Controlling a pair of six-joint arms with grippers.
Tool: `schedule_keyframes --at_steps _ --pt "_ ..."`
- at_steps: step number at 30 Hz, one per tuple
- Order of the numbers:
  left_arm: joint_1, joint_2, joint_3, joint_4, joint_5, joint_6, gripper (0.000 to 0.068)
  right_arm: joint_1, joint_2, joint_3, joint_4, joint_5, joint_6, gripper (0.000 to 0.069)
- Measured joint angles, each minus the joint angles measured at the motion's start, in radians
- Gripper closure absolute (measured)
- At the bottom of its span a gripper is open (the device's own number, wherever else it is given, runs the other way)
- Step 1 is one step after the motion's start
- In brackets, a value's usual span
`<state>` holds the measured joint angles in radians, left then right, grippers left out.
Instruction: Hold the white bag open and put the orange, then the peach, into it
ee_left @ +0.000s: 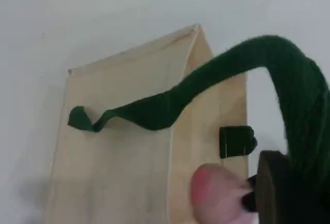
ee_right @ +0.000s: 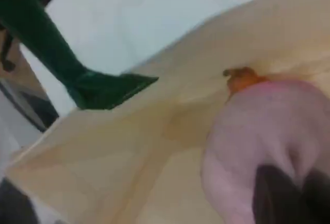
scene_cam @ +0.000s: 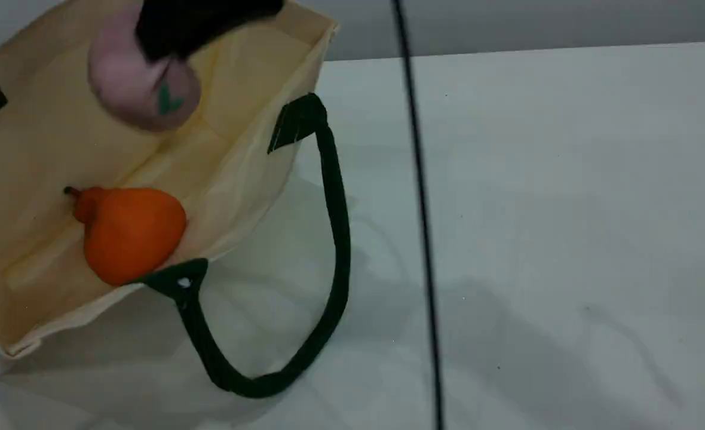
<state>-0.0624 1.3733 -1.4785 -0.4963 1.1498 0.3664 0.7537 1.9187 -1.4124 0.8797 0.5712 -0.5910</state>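
The right pincer [scene_cam: 167, 51] was clamped on the peach [scene_cam: 140, 89], carrying it over the open mouth of the white bag [scene_cam: 42, 149], presumably to lower it inside beside the fruit already there. The peach's green leaf mark faced the scene camera. The left pincer [ee_left: 286, 193] was closed on one green handle [ee_left: 216, 80], lifting it so the bag's mouth stayed wide, as I judge it. The orange [scene_cam: 131, 230] pear-shaped fruit lay within the bag near its front rim, on its side, its long axis running from body to knobbed stem, the stem pointing to the scene view's left. The other handle [scene_cam: 334, 239] drooped in a loop onto the desk [scene_cam: 567, 209].
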Motion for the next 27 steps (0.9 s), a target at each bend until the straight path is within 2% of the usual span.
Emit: schedule_keyframes --at_steps 7,11,21,24,27 --pt "0.0 0.0 0.0 0.0 0.001 0.0 0.0622 0.083 0.109 0.0 0.021 -0.18 -0.022 0.0652" --pt "0.0 0.0 0.0 -0.001 0.003 0.003 0.0622 0.087 0.155 -0.001 0.024 -0.252 -0.028 0.0652" --pt "0.0 0.0 0.0 -0.001 0.006 0.011 0.0622 0.084 0.161 -0.001 0.02 -0.268 -0.054 0.064" --pt "0.0 0.0 0.0 -0.001 0.009 0.011 0.0622 0.084 0.161 -0.001 0.019 -0.275 -0.066 0.0601" --pt "0.0 0.0 0.0 -0.001 0.009 0.011 0.0622 0.084 0.16 -0.001 0.019 -0.275 -0.069 0.0493"
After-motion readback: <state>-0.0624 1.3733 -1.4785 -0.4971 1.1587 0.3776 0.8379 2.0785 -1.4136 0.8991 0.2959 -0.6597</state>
